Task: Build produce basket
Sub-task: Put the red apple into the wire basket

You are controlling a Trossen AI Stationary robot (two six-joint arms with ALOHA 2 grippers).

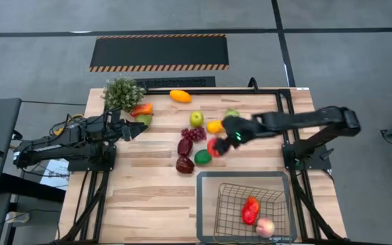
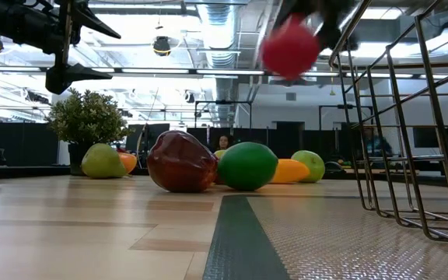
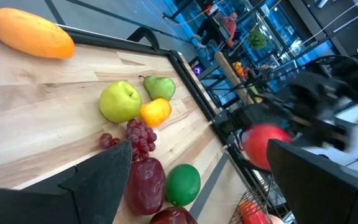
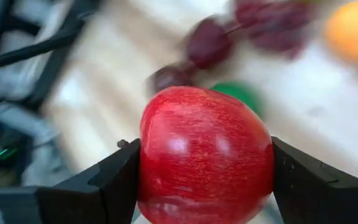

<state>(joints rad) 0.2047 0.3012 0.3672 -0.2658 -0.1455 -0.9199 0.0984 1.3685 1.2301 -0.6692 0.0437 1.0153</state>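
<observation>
Broadly, a wooden table (image 1: 141, 184) is seen from above, with a wire-mesh basket (image 1: 206, 204) placed at its near right part. Inside the basket a red pepper (image 1: 250, 209) and a pale peach-coloured fruit (image 1: 265, 226) are already lying, close to each other.

At the far left corner of the table a bushy potted plant (image 1: 122, 92) is standing, and just beside it an orange-red vegetable (image 1: 141, 109) is found. The left gripper (image 1: 140, 128) is held near this vegetable with its fingers apart, and nothing is gripped between them.

The rest of the produce is spread over the middle of the table. An orange mango-shaped fruit (image 1: 180, 96) is lying alone near the far edge. A green apple (image 1: 196, 118), a yellow-orange fruit (image 1: 214, 126) and a green pear (image 3: 160, 88) are grouped together. A purple grape bunch (image 1: 193, 134) is lying beside them, and nearer to the basket two dark maroon fruits (image 1: 184, 155) and a round green fruit (image 1: 203, 156) are placed close together.

The right gripper (image 1: 222, 144) is held above this group, between the produce and the basket. Its fingers are clamped on a red apple (image 4: 205, 155), one on each side. The apple is shiny, with fine pale stripes on its skin, and it is lifted clear of the table.
</observation>
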